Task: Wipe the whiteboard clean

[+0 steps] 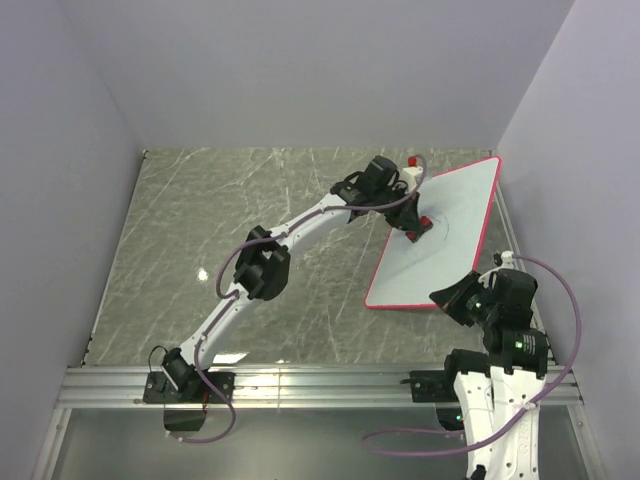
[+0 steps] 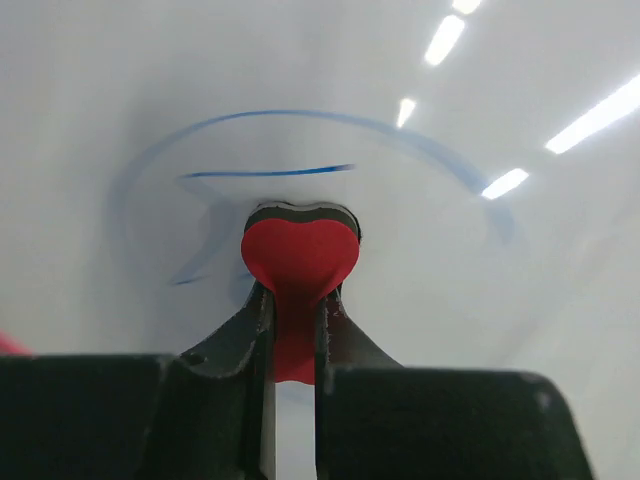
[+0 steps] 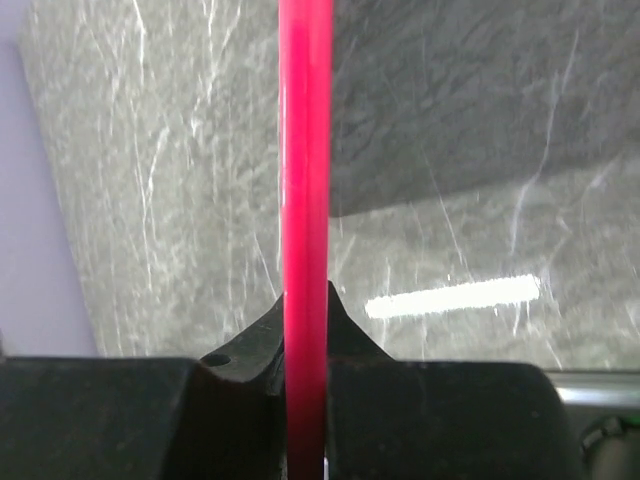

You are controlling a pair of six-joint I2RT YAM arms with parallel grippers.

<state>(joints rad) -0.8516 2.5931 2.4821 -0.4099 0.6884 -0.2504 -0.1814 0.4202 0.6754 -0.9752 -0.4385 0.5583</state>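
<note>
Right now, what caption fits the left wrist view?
Left end effector presses a red eraser against the whiteboard, blue scribbles partly remaining.

Whiteboard (image 1: pixel 455 215): large flat white rectangle, thin pink-red rim, rounded corners | pose: tilted, turned askew to the table edges | place: right side of table, mid-depth to far | surface: faint blue ring enclosing a short blue stroke, partly smeared.

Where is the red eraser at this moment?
The red eraser is clamped in the left gripper, pressed against the whiteboard beside the blue scribbles.
</note>
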